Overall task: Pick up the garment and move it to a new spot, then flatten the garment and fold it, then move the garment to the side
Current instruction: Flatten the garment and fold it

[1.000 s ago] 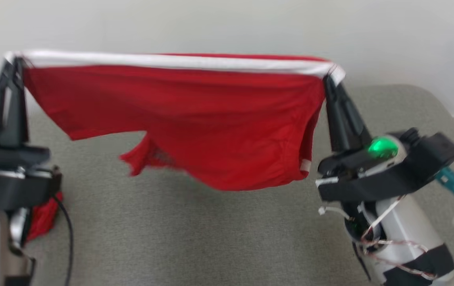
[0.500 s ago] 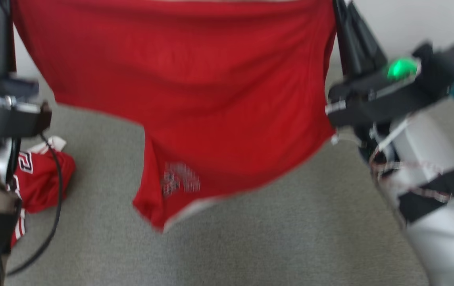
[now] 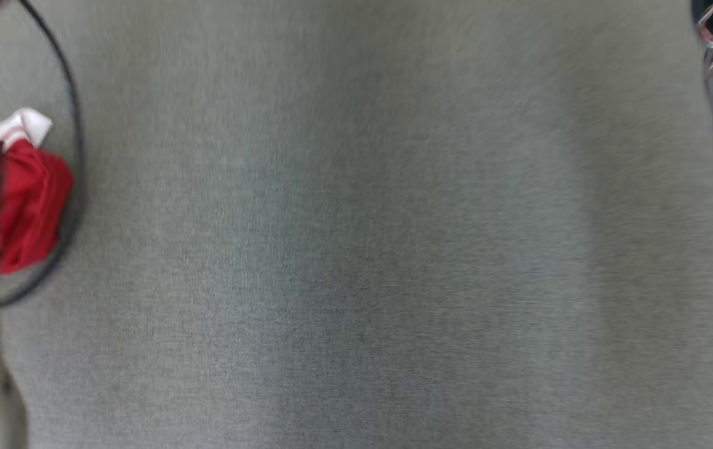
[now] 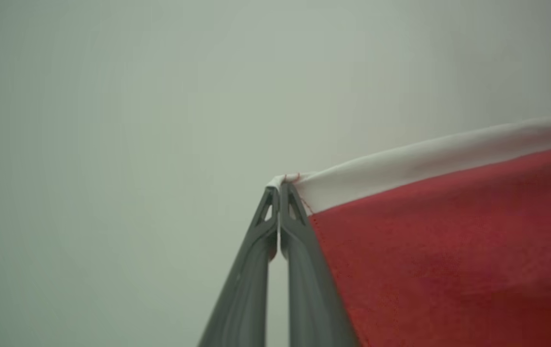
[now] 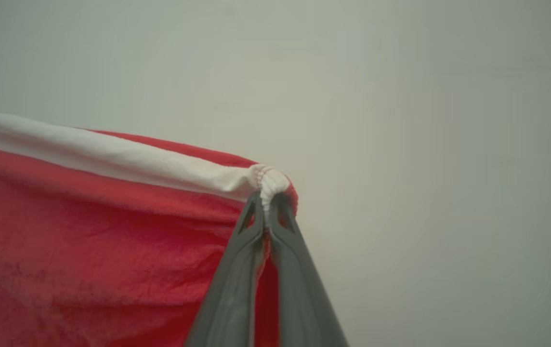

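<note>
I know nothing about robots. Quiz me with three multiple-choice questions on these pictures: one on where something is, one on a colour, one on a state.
1. Where on the grey surface does the crumpled red bundle lie in the head view?
A) left edge
B) centre
C) right edge

2. What colour is the band along the hanging garment's top edge?
A) black
B) white
C) blue

3. The left gripper is:
A) wide open
B) shut on nothing
C) shut on the hanging garment's corner

Answers:
1 A, it sits at the picture's far left.
2 B, both wrist views show it white.
3 C, its fingers pinch the corner.
</note>
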### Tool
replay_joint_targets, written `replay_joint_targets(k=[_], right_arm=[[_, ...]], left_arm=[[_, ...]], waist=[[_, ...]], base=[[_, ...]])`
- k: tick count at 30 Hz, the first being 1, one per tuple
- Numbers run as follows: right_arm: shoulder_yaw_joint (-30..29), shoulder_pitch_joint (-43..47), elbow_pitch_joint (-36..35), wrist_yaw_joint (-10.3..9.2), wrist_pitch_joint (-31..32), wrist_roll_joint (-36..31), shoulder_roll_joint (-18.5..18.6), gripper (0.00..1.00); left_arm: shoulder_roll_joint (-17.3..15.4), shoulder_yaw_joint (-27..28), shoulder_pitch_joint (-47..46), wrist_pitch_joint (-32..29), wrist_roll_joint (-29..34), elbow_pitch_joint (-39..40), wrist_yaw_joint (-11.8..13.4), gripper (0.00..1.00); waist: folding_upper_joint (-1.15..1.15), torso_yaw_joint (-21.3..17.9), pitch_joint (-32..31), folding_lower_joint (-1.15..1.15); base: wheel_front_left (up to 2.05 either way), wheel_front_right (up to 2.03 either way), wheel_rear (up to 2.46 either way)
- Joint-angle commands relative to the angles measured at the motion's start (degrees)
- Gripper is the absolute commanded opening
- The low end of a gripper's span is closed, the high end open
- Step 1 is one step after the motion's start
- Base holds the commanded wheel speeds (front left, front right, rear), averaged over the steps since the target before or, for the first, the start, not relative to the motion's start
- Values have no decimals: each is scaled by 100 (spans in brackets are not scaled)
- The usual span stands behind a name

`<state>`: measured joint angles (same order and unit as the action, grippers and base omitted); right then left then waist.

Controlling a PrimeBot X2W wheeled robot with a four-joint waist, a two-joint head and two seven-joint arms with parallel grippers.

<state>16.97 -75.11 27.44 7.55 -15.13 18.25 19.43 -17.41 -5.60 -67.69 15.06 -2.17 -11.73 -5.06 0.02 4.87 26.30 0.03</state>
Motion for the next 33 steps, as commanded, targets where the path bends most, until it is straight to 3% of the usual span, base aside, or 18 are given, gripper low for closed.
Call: replay_joint_targets(k=[1, 8, 17, 24, 33], right_arm=[[14, 108, 18, -13, 0, 26, -15, 0], [338, 1367, -29, -14, 0, 201, 135, 0], [487, 3829, -692, -13, -1, 596, 124, 0], [845, 5249, -797, -14, 0, 805, 103, 0], [1291, 6539, -440, -14, 0, 966, 109, 0]], left_arm=[[38, -17, 173, 17, -13, -28, -14, 0], [551, 75, 1447, 18, -242, -132, -19, 0], [1100, 344, 3534, 18, -358, -303, -128, 0], [1308, 717, 4977, 18, -444, -510, -186, 0], [1417, 836, 6448, 18, -328, -766, -249, 0]], waist=[[-2, 251, 398, -3], [-2, 205, 189, -3], [-2, 17, -601, -3], [-2, -87, -1406, -3], [-2, -127, -2326, -3]], base=[[0, 0, 0], [0, 0, 0], [0, 0, 0], [0, 0, 0], [0, 0, 0]])
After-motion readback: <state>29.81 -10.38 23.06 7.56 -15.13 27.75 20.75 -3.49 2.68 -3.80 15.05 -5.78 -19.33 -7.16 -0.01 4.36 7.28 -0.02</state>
